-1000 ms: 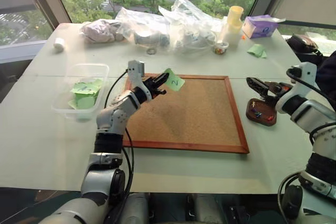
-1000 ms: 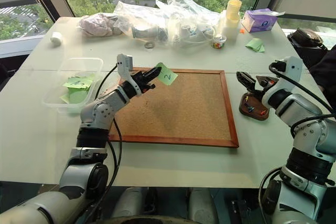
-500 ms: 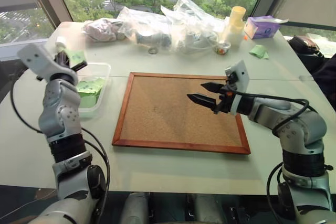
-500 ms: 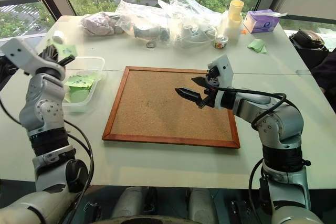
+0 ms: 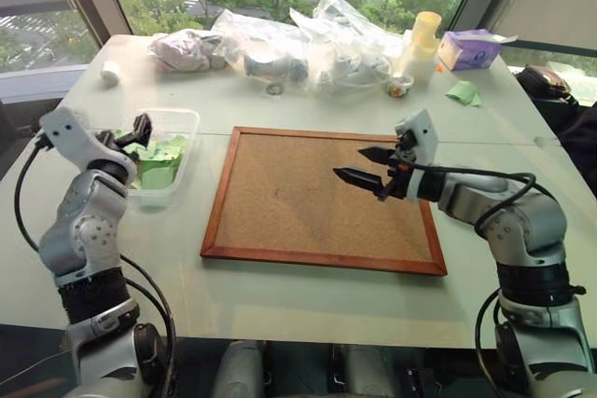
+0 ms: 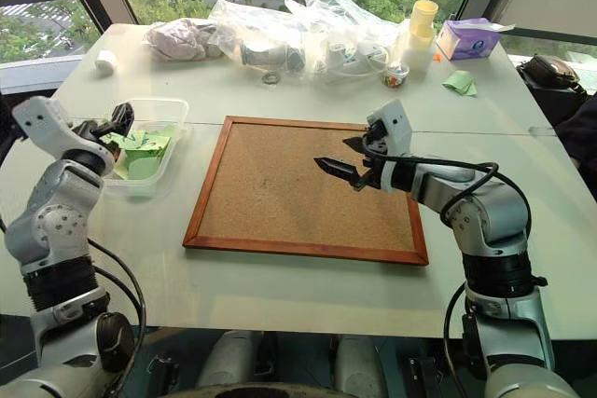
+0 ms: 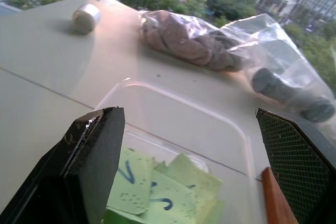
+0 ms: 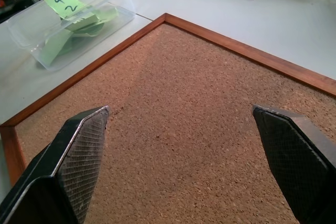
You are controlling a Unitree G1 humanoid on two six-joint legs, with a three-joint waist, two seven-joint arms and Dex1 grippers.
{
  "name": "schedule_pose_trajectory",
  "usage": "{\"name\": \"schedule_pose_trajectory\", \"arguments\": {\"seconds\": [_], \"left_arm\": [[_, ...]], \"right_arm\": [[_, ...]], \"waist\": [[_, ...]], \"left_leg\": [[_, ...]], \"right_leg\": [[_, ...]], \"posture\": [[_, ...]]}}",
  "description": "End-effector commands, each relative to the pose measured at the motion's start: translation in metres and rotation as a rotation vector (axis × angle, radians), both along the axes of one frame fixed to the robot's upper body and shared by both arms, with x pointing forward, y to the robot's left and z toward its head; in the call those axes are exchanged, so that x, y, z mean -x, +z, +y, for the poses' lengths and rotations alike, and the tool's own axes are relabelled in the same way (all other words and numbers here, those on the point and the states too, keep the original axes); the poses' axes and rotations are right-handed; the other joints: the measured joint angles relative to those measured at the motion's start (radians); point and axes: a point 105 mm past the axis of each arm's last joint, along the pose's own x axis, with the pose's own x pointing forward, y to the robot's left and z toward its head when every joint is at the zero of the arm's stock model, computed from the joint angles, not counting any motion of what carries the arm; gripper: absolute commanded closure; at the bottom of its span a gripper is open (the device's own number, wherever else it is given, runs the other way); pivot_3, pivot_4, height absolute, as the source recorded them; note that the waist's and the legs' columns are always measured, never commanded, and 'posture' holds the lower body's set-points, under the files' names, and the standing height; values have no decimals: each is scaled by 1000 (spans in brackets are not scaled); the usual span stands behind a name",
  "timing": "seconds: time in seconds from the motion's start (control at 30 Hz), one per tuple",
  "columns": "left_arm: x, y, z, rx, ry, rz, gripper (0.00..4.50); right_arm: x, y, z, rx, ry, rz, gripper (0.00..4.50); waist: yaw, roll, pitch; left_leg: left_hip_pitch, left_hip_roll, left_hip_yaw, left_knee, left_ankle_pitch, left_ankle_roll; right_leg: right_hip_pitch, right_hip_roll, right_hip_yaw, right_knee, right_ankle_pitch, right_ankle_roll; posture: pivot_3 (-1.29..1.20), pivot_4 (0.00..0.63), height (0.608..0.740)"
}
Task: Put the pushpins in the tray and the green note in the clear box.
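Since a second ago the left gripper (image 5: 140, 128) has swung off the corkboard (image 5: 317, 198) to the clear box (image 5: 177, 151), and the green note (image 8: 65, 1) it was pinching then is no longer in its jaws, which are now spread wide over the box's near end; a note with dark scribbles sits atop the pile of green notes in the box in the right wrist view, leaning on the box's wall. Right gripper (image 5: 366, 165) has come left from the table's right edge and now hovers over the corkboard's right half, jaws spread, nothing between them. Corkboard is bare cork in a reddish wood frame, lying flat at the middle of the table (image 5: 308, 300). Clear box stands just left of the corkboard, apart from it. Table is pale grey-white with a seam running across it just behind the corkboard. Along the far edge: crinkled clear plastic bags (image 5: 308, 39), one with pinkish-grey stuff (image 7: 184, 40), one with dark round items; a small white cylinder (image 5: 110, 73) at far left; a stack of yellow cups (image 5: 418, 39); a small cup of coloured bits (image 5: 397, 88); a purple tissue box (image 5: 471, 48); a crumpled green paper (image 5: 460, 92) at far right. Dark bag (image 5: 541, 81) sits past the right edge of the table. Big windows behind the table, dark angled frames, green trees and buildings outside.
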Motion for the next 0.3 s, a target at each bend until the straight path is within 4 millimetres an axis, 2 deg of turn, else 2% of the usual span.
{"name": "schedule_pose_trajectory", "arguments": {"seconds": [0.03,0.1,0.17,0.23,0.3], "left_arm": [[12,28,-48,-47,-289,-89,17],[18,31,-71,-84,-433,-90,17],[23,28,-84,-118,-532,-72,17],[33,13,-101,-175,-670,-12,17],[39,5,-107,-200,-739,21,17]], "right_arm": [[2,8,-12,9,-33,-46,7],[5,5,-19,23,-43,-44,7],[11,0,-23,47,-38,-40,7],[19,-9,-29,80,-30,-20,7],[23,-12,-32,91,-27,-15,7]], "waist": [[0,0,0],[2,0,0],[0,0,0],[-1,0,0],[-4,0,0]], "left_leg": [[0,0,0,0,0,0],[0,0,0,0,0,0],[0,0,0,0,0,0],[0,0,0,0,0,0],[1,0,0,-1,0,-1]], "right_leg": [[0,0,0,0,0,0],[0,0,0,0,0,0],[0,0,0,0,0,0],[0,0,0,0,0,0],[0,1,0,0,0,0]], "posture": [[0,150,740],[0,150,740],[0,150,740],[0,150,740],[0,150,740]]}}
